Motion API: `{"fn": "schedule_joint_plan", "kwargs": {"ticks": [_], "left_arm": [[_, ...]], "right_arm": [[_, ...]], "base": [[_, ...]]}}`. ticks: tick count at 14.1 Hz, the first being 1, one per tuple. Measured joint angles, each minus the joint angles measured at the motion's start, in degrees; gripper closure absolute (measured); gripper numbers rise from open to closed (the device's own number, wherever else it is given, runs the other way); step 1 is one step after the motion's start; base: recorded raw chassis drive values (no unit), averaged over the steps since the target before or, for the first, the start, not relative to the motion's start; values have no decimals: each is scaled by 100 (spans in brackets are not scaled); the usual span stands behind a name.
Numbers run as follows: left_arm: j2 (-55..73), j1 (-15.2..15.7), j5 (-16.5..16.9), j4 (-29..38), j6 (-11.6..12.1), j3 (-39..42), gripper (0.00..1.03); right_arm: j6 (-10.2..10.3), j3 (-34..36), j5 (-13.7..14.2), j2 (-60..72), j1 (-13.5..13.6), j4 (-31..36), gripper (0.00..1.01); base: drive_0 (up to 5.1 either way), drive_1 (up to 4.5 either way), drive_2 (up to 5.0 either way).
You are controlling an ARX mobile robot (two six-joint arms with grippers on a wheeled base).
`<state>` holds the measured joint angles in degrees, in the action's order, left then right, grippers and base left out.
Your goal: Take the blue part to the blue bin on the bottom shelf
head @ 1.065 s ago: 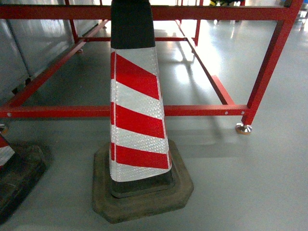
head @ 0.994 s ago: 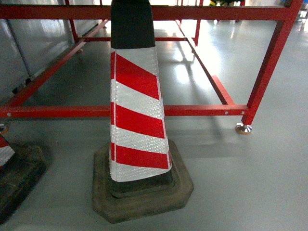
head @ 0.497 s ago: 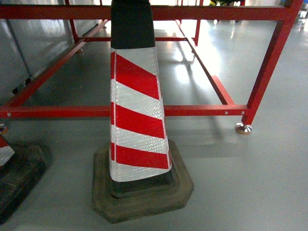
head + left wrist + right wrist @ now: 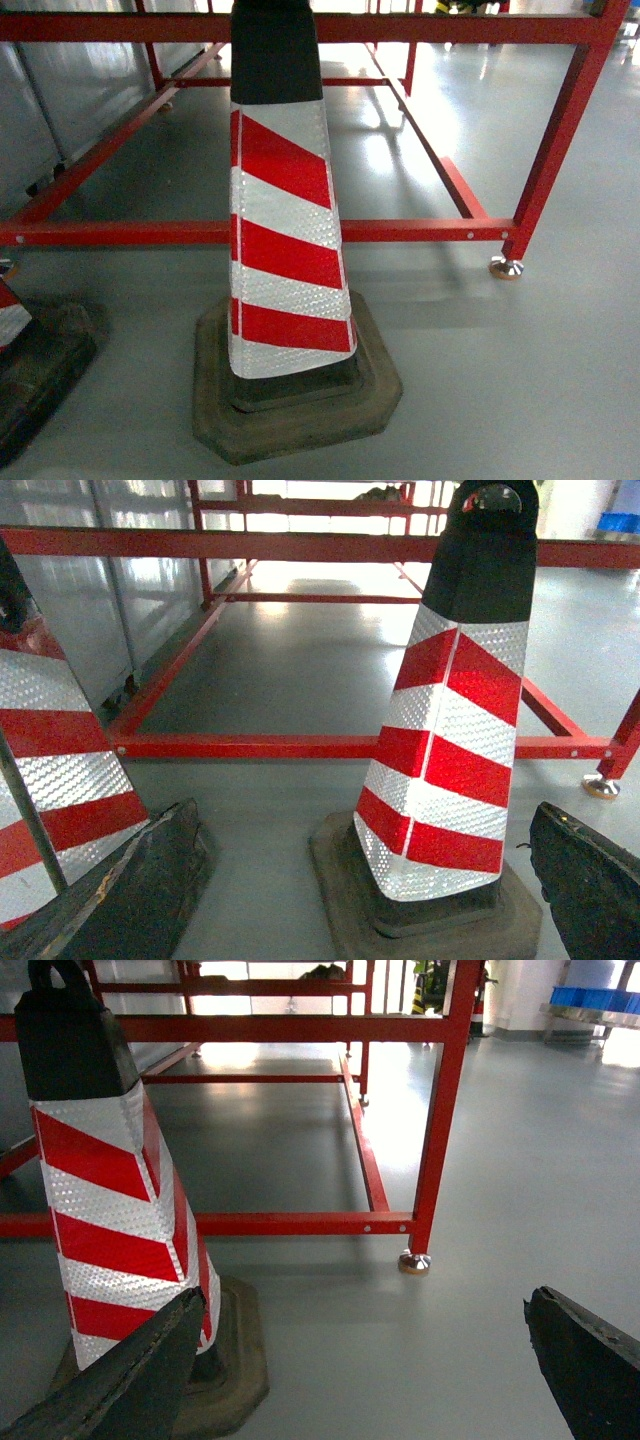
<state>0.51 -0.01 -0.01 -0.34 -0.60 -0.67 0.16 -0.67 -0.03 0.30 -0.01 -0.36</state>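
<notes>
- The left gripper (image 4: 365, 880) was open, its dark fingers (image 4: 140, 890) wide apart and holding nothing.
- The right gripper (image 4: 365, 1360) was open and empty too.
- A striped traffic cone (image 4: 285, 230) stood on the grey floor (image 4: 520, 380) before a red frame (image 4: 420, 230).
- The blue part and bottom shelf were not visible in any view.

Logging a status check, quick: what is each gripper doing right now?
Left gripper: open, fingers spread wide, holding nothing.
Right gripper: open, fingers spread wide, holding nothing.
</notes>
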Motion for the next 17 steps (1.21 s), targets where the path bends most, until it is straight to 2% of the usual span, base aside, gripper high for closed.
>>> {"fn": "schedule_joint_plan", "kwargs": {"ticks": [17], "left_arm": [[0,0,-7,11,59,0,5]], "right_arm": [[-9,0,0,0,0,7,3]], "base": [[0,0,0]]}}
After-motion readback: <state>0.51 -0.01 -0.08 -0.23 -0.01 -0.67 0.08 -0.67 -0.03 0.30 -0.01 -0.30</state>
